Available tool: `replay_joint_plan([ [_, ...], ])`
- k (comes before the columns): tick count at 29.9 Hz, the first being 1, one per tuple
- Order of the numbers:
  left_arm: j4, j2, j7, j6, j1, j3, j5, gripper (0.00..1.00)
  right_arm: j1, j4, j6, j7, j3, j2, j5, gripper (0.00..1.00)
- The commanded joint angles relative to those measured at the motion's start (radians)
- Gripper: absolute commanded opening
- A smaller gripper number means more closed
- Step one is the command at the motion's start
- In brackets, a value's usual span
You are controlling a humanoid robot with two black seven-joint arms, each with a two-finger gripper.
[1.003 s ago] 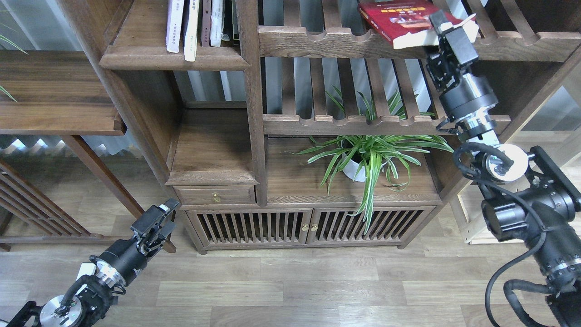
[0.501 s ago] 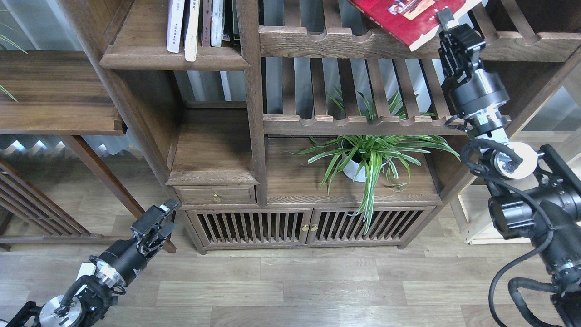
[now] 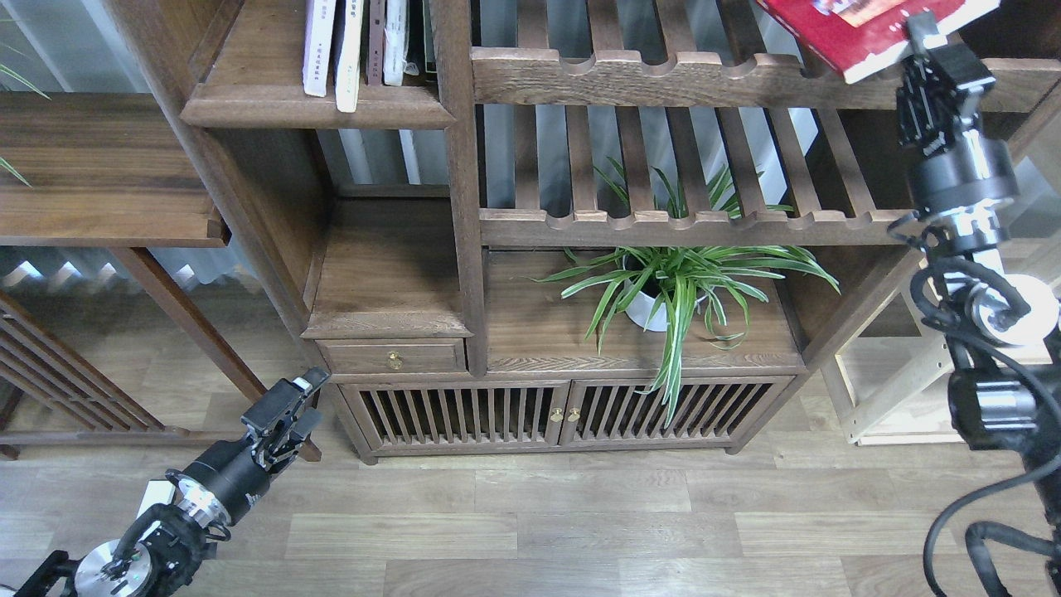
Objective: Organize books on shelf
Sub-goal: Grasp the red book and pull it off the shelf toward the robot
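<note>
Thick red book [image 3: 862,29] tilted at top right, partly cut off; pale paperbacks [image 3: 348,46] upright on dark-brown shelf [image 3: 315,104], top left.

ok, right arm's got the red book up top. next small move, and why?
Probably carry the red book left toward the shelf: the right gripper holds it tilted over the slatted rack, while the other books stand there.

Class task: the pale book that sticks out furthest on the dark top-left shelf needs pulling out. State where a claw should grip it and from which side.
Grip the pale book by its spine edge, which overhangs the shelf, coming straight from the front. It stands upright with neighbours close on both sides, so only the protruding part is free.
</note>
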Motion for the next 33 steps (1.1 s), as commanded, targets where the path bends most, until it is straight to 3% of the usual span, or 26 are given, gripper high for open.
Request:
replay_joint_plan([
  [1, 0.007, -0.001, 0.0, 0.0, -0.007, 0.001, 0.002, 0.99, -0.053, 0.014, 0.0, 0.004, 0.04, 0.0, 0.018, 0.04],
  [13, 0.034, -0.001, 0.0, 0.0, -0.036, 0.017, 0.002, 0.99, -0.161, 0.032, 0.0, -0.001, 0.033, 0.001, 0.03, 0.06],
  [14, 0.034, -0.001, 0.0, 0.0, -0.036, 0.018, 0.002, 0.99, -0.161, 0.031, 0.0, -0.001, 0.031, 0.001, 0.03, 0.09],
  [17, 0.034, -0.001, 0.0, 0.0, -0.038, 0.02, 0.002, 0.99, -0.155, 0.029, 0.0, -0.001, 0.013, -0.005, 0.01, 0.43],
  [21, 0.036, 0.001, 0.0, 0.0, -0.036, 0.02, 0.002, 0.99, -0.15, 0.028, 0.0, -0.001, -0.002, -0.007, -0.001, 0.48],
  [26, 0.036, 0.001, 0.0, 0.0, -0.038, 0.02, 0.002, 0.99, -0.1, 0.025, 0.0, 0.001, -0.033, -0.002, -0.031, 0.71],
  [27, 0.036, 0.001, 0.0, 0.0, -0.038, 0.02, 0.002, 0.99, -0.09, 0.025, 0.0, 0.001, -0.036, 0.001, -0.033, 0.71],
  [30, 0.034, 0.002, 0.0, 0.0, -0.038, 0.02, 0.0, 0.99, -0.07, 0.025, 0.0, 0.001, -0.038, 0.016, -0.033, 0.53],
  [32, 0.036, 0.004, 0.0, 0.0, -0.035, 0.02, 0.0, 0.99, -0.06, 0.018, 0.0, 0.001, -0.039, 0.026, -0.034, 0.51],
  [33, 0.034, 0.007, 0.0, 0.0, -0.035, 0.018, 0.0, 0.99, -0.057, 0.017, 0.0, 0.002, -0.039, 0.029, -0.034, 0.4],
])
